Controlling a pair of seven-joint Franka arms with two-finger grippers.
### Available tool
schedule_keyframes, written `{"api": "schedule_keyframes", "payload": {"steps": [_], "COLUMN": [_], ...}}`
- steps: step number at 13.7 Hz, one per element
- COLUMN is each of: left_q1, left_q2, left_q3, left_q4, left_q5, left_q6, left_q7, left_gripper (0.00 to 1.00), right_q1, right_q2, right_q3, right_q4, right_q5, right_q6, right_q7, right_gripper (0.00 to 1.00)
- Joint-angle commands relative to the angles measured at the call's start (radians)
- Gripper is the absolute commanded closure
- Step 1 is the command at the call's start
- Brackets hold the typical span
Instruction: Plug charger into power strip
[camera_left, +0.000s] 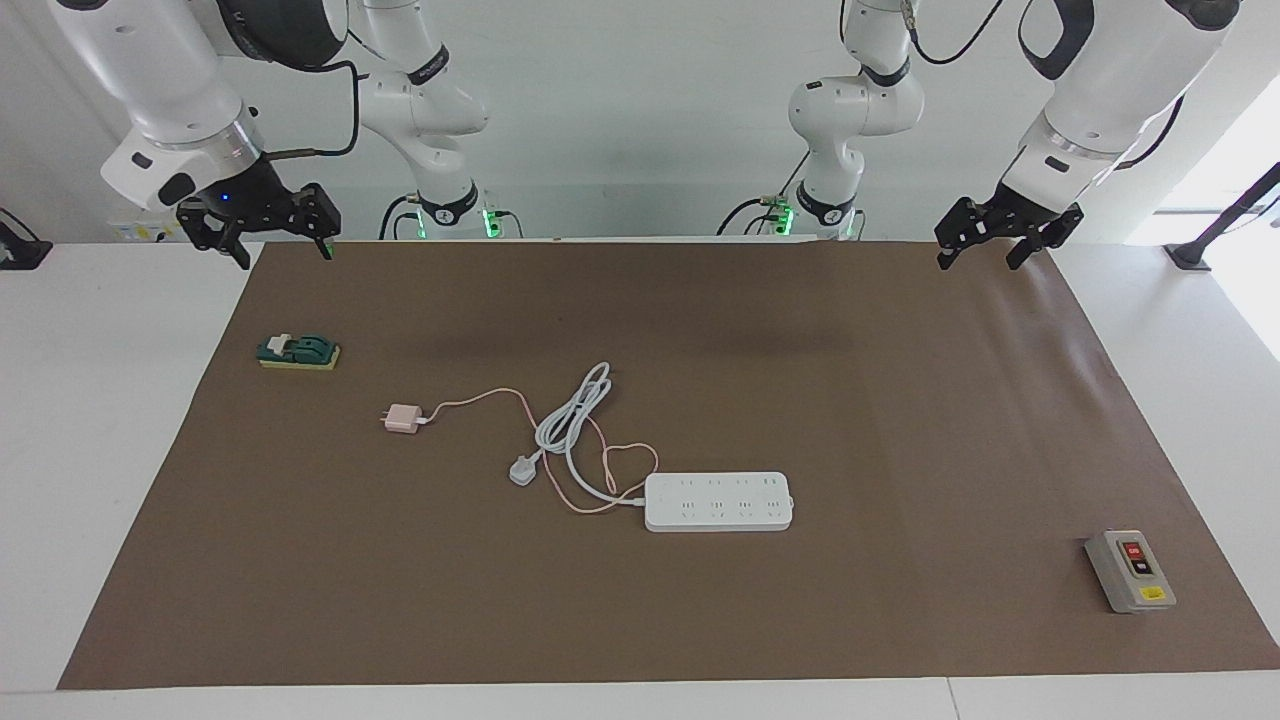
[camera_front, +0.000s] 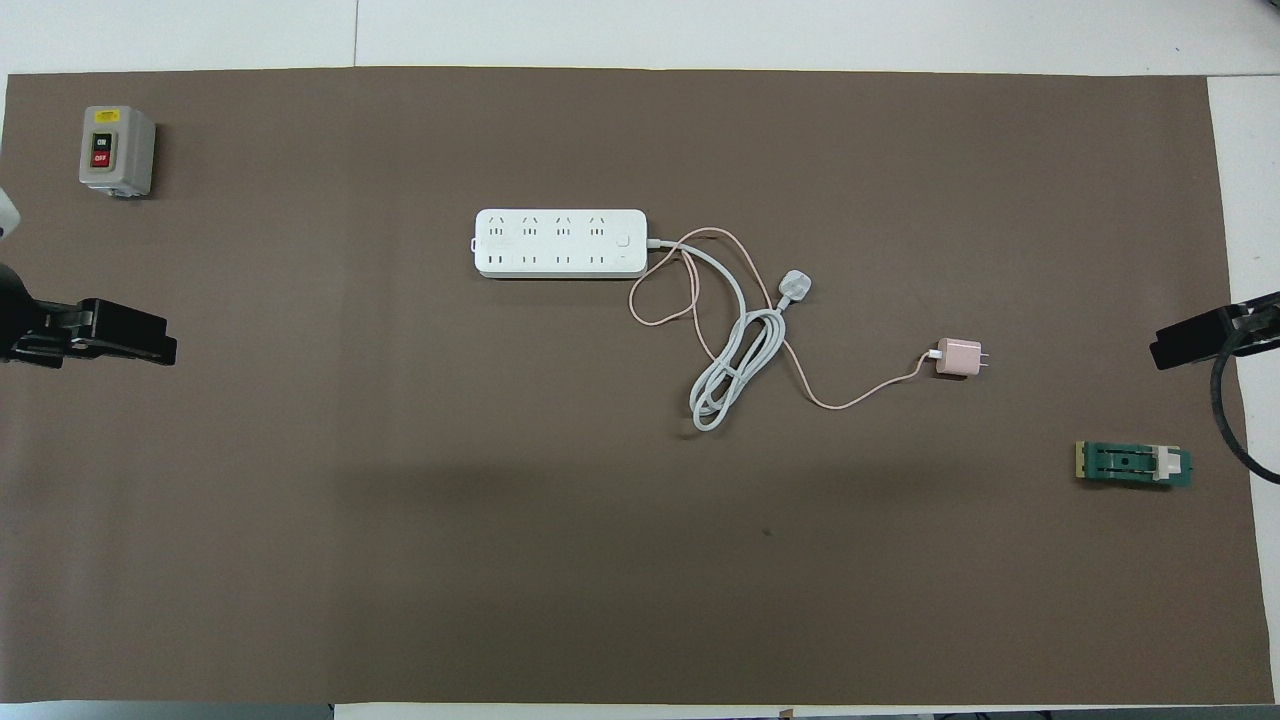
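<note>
Nothing is done yet: the charger (camera_left: 404, 418) lies unplugged on the table (camera_left: 900, 420), near the strip (camera_left: 718, 501) toward the right arm's end. Both the left end effector (camera_left: 1006, 244) and the right end effector (camera_left: 262, 232) hang apart, empty, waiting.

**Setting: robotics laboratory**

Two white robot arms (camera_left: 840, 110) are mounted at a white table (camera_left: 120, 420) covered by a brown mat (camera_left: 900, 400), against a plain white wall. Test objects are laid out apart: a grey switch box (camera_left: 1130, 570) and a green fixture (camera_left: 298, 351).

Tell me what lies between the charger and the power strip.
Between charger and power strip: the strip's coiled white cord, its plug and the pink cable, per overhead view.
</note>
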Motion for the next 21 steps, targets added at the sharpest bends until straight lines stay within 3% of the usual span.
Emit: {"api": "schedule_keyframes", "payload": {"steps": [1, 8, 10, 14, 18, 21], "left_q1": [0.011, 0.011, 0.011, 0.009, 0.008, 0.003], "left_q2": [-0.021, -0.027, -0.029, -0.029, -0.029, -0.029], "left_q3": [-0.002, -0.003, -0.003, -0.003, -0.003, -0.002], "left_q4": [-0.012, -0.032, -0.037, -0.037, -0.037, -0.037], "left_q5": [0.01, 0.01, 0.008, 0.01, 0.01, 0.01], "left_q6": [-0.017, -0.005, -0.005, -0.005, -0.005, -0.005], "left_q7": [0.017, 0.015, 0.015, 0.017, 0.017, 0.015], "left_gripper": [0.0, 0.0, 0.0, 0.0, 0.0, 0.0], "right_q1": [-0.007, -0.017, -0.02, -0.095, -0.168, -0.217], "right_q2": [-0.012, -0.025, -0.028, -0.047, 0.059, 0.122], "right_q3": [0.005, 0.003, -0.001, -0.004, -0.006, -0.009], "right_q4": [-0.016, -0.042, -0.074, -0.228, -0.321, -0.44], "right_q5": [-0.007, -0.003, 0.016, 0.209, 0.422, 0.601], "right_q6": [0.015, 0.049, 0.065, 0.127, 0.238, 0.36], "right_q7": [0.013, 0.02, 0.104, 0.418, 0.753, 0.876], "right_gripper": [0.0, 0.0, 0.0, 0.0, 0.0, 0.0]}}
